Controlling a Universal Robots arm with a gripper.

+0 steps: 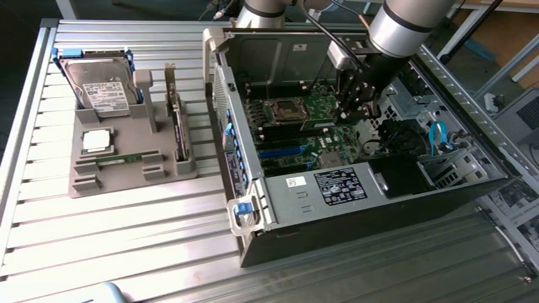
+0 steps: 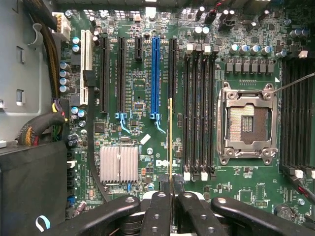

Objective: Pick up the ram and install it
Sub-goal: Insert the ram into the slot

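Note:
My gripper (image 2: 170, 196) is shut on the ram (image 2: 170, 142). In the wrist view the ram is a thin edge-on strip running out from between the fingers. It hangs over the green motherboard (image 2: 142, 83), parallel to the black memory slots (image 2: 199, 108) and just beside them, not in one. In the exterior view the gripper (image 1: 347, 113) reaches down inside the open computer case (image 1: 337, 189), close to the processor socket (image 1: 282, 110). Whether the ram touches the board I cannot tell.
A grey holder (image 1: 84, 183) on the slatted table at the exterior view's left carries a hard drive (image 1: 101, 91), a square silver processor (image 1: 97, 140) and another green stick (image 1: 126, 157). The open processor socket (image 2: 246, 123), a heatsink (image 2: 119, 164) and cable bundles (image 2: 39, 125) surround the slots.

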